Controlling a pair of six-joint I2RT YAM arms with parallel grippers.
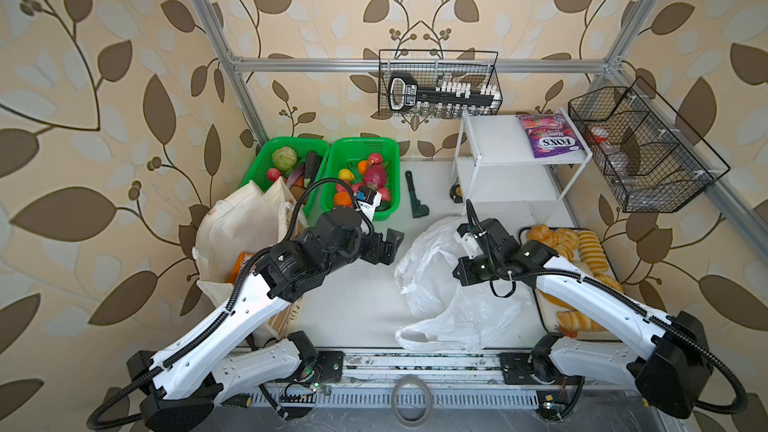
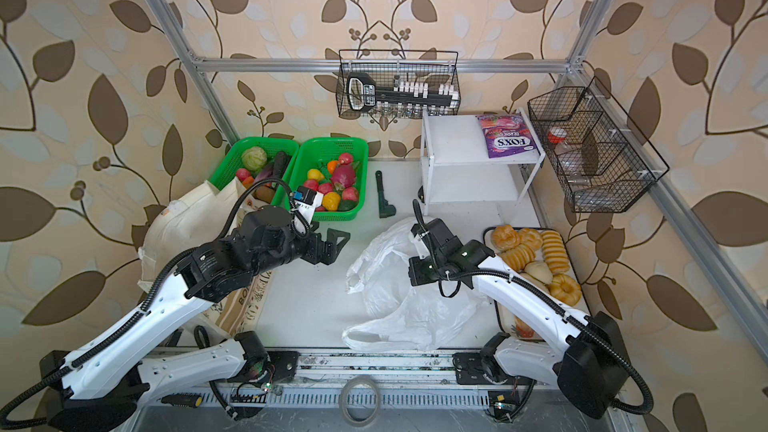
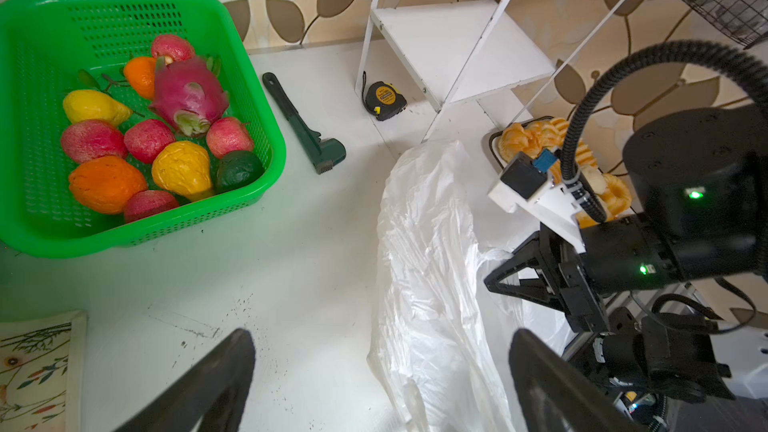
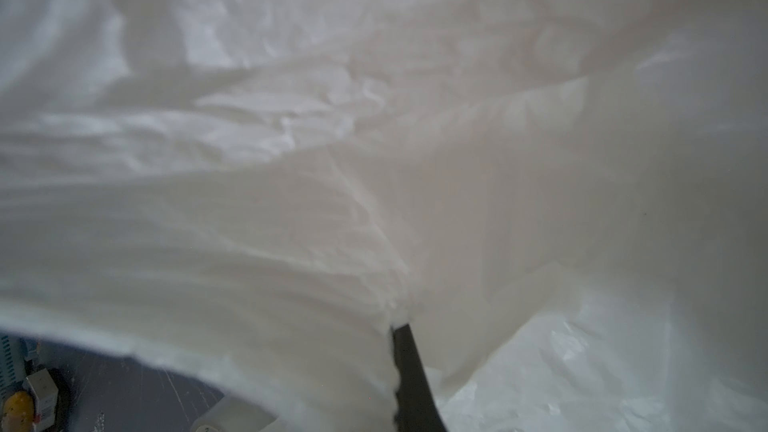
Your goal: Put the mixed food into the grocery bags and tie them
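White plastic bag (image 1: pixel 436 284) slumps centre-right, right gripper (image 3: pixel 492 280) pinched onto its film; left gripper (image 1: pixel 394 245) spread wide, empty, just beside; fruits (image 1: pixel 365 180) sit upper-centre in green basket (image 1: pixel 361 141); best lift the mouth open first.

Dark green wrench (image 1: pixel 417 195) lies beside a green mesh basket (image 1: pixel 365 147); tape measure (image 3: pixel 384 100) sits by the white shelf (image 1: pixel 490 139); bread rolls (image 2: pixel 528 251) heaped at right.

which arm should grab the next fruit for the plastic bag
Left. The left gripper is open and empty, close to the green fruit basket. The right gripper is shut on the white plastic bag, so it is busy.
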